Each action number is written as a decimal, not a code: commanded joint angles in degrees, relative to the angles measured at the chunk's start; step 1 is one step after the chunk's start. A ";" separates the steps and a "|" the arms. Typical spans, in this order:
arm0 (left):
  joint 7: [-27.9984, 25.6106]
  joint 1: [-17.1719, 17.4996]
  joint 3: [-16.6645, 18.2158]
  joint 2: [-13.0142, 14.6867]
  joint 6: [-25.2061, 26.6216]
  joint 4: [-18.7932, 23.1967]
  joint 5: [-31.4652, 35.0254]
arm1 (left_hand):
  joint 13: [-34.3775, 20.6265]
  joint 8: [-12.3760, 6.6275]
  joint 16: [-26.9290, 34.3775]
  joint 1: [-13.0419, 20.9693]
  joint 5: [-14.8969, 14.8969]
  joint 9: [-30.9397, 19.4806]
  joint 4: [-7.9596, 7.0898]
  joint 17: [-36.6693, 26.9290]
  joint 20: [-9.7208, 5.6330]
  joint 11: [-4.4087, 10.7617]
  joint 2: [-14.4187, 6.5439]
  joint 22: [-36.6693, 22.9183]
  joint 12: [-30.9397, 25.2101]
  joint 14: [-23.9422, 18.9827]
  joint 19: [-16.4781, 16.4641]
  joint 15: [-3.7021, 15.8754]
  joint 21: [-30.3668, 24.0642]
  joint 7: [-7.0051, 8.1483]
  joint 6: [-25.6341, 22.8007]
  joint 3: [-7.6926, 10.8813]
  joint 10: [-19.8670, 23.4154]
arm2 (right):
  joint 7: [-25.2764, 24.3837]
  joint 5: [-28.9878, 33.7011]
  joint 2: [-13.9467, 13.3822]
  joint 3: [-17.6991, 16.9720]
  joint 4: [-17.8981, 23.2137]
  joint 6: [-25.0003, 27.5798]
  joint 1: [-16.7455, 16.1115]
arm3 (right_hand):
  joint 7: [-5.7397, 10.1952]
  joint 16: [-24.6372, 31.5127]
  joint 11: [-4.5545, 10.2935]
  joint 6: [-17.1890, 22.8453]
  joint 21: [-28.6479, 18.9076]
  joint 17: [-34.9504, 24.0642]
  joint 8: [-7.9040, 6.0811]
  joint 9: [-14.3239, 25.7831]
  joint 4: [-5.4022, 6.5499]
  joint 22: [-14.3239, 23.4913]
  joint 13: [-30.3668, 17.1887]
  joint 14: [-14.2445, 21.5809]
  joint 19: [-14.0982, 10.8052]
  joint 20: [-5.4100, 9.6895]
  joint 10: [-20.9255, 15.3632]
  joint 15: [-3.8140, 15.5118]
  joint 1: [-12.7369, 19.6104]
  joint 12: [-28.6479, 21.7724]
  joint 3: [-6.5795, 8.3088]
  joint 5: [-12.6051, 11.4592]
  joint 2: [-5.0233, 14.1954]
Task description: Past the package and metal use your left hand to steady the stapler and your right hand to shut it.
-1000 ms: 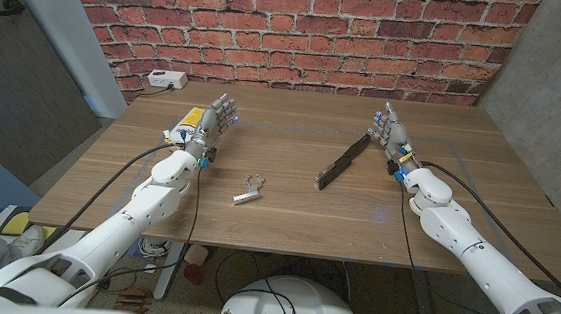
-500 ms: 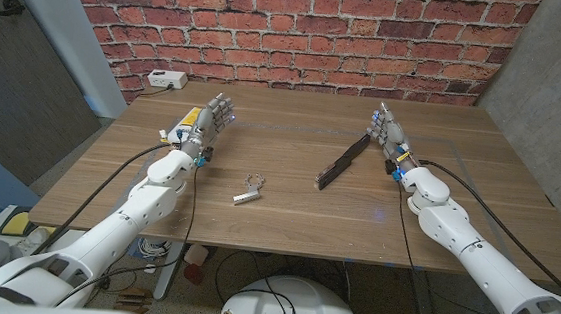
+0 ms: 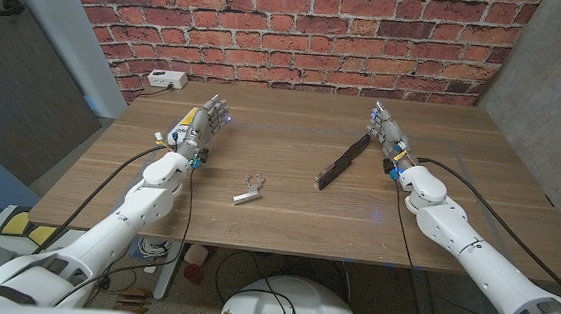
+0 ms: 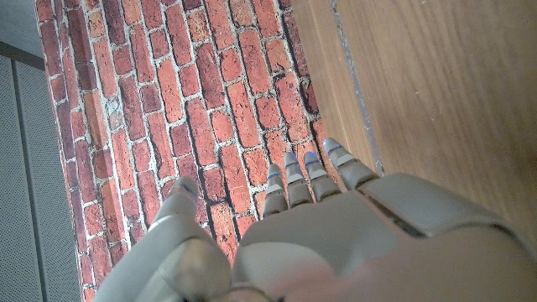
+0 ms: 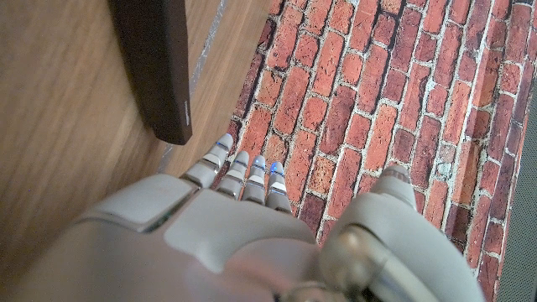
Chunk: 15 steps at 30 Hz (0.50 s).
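Wooden worktop (image 3: 298,193) in front of a brick wall (image 3: 301,28). Left robot hand (image 3: 206,123) is raised over the worktop's left side, fingers extended and apart, holding nothing; a yellow-and-white package (image 3: 179,129) lies just beside and partly under it. Right robot hand (image 3: 386,135) is over the right side, fingers straight and a little apart, holding nothing; in the right wrist view its fingertips (image 5: 243,164) point toward the wall. The stapler (image 3: 343,162), a long dark bar lying open, runs diagonally mid-right on the worktop, its far end just beside the right robot hand; whether they touch cannot be told. The right wrist view shows the bar's dark end (image 5: 159,67) near that hand's fingertips, with worktop between. A small metal piece (image 3: 249,192) lies near the middle, between the two arms, well apart from both hands. Judgement: task is at the approach stage; neither steadying nor closing has begun. The left robot hand is well apart from the stapler, with the metal piece between them, so the next move calls for carrying it across, past package and metal, to brace the stapler's base; then the right robot hand should press the upper arm down.
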<state>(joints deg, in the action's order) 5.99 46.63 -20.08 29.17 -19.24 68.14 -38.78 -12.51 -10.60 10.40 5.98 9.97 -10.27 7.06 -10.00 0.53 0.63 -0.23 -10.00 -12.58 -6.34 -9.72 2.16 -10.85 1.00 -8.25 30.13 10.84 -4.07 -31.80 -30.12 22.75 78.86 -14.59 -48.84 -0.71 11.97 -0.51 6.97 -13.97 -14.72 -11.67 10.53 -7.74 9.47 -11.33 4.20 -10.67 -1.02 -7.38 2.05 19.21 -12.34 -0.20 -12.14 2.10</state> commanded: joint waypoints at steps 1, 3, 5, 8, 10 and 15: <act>1.45 0.62 0.24 0.06 -1.21 -0.23 -0.61 | 0.06 0.20 0.07 0.40 0.20 -0.11 0.12 -0.15 0.04 -0.09 0.00 -0.13 -0.02 -0.07 -0.14 0.48 -0.26 0.09 0.26 0.13 -0.01 | -0.19 1.96 -0.82 0.98 0.99 0.21 0.36 | -0.19 0.11 -0.12 0.29 0.30 0.04 -0.12 0.17 -0.61 0.21 -0.12 0.46 -0.49 0.12 -0.05 0.69 0.81 0.04 0.14 0.04 -0.04; 1.47 0.62 0.34 -0.04 -1.67 -0.39 -0.59 | 0.07 0.19 0.09 0.40 0.20 -0.11 0.13 -0.15 -0.03 -0.09 -0.01 -0.13 -0.02 -0.10 -0.14 0.46 -0.27 0.11 0.26 0.13 -0.01 | -0.25 2.18 -1.00 0.95 1.13 0.14 0.31 | -0.15 0.05 -0.01 0.25 0.40 0.11 -0.09 0.16 -0.69 0.21 -0.11 0.34 -0.43 0.14 0.04 0.70 1.01 0.11 0.20 0.06 -0.05; 1.56 0.66 0.37 0.00 -1.98 -0.40 -0.49 | 0.08 0.17 0.09 0.40 0.20 -0.10 0.13 -0.15 -0.04 -0.09 -0.03 -0.13 -0.01 -0.09 -0.13 0.44 -0.27 0.06 0.24 0.12 -0.06 | -0.29 2.27 -1.02 0.89 1.13 -0.10 0.23 | -0.18 -0.02 -0.02 0.08 0.47 0.17 -0.01 0.16 -0.76 0.21 -0.11 0.20 -0.43 0.15 0.10 0.71 1.18 0.16 0.25 0.08 -0.07; 1.54 0.70 0.38 -0.06 -1.94 -0.43 -0.58 | 0.10 0.12 0.08 0.39 0.19 -0.09 0.14 -0.15 -0.11 -0.13 -0.04 -0.13 0.01 -0.05 -0.11 0.43 -0.26 0.05 0.18 0.12 -0.10 | -0.61 2.57 -1.44 0.84 1.71 0.27 -0.06 | -0.22 -0.06 -0.03 -0.01 0.64 0.27 0.04 0.16 -0.87 0.21 -0.10 0.13 -0.31 0.16 0.25 0.66 1.48 0.26 0.34 0.11 -0.08; 1.58 0.61 0.23 -0.07 -2.00 -0.60 -0.36 | 0.11 0.11 0.07 0.38 0.19 -0.09 0.15 -0.15 -0.09 -0.12 -0.05 -0.13 0.00 -0.03 -0.08 0.47 -0.26 0.00 0.16 0.11 -0.07 | -0.68 2.80 -1.78 0.83 2.04 0.42 -0.25 | -0.20 -0.09 -0.09 -0.12 0.72 0.34 0.09 0.15 -0.94 0.21 -0.10 0.06 -0.28 0.19 0.34 0.60 1.68 0.32 0.39 0.13 -0.10; 1.49 0.25 -0.09 -0.51 -1.91 -1.08 -0.17 | 0.13 0.00 0.10 0.37 0.18 -0.08 0.17 -0.15 -0.05 -0.09 -0.06 -0.13 -0.02 -0.08 -0.09 0.48 -0.27 -0.01 -0.06 0.09 -0.02 | -1.15 3.19 -2.53 0.69 3.02 1.25 -0.64 | -0.24 -0.21 -0.03 -0.26 1.02 0.53 0.16 0.15 -1.13 0.21 -0.09 -0.20 -0.08 0.10 0.60 0.59 2.29 0.48 0.59 0.19 -0.10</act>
<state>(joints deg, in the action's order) 7.32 47.13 -19.84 29.11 -20.80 67.71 -39.22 -12.24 -10.60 10.40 5.98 9.97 -10.27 7.06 -10.00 0.53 0.63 -0.23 -10.00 -12.58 -6.34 -9.72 2.16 -10.85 1.00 -8.26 30.13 10.83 -4.56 -29.67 -31.37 23.49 80.38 -14.27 -48.81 -0.93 11.97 -0.74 6.75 -13.30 -14.09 -11.67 10.53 -8.38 9.46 -11.32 4.20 -10.66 -1.02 -7.15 2.05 20.70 -11.98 0.43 -12.14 1.83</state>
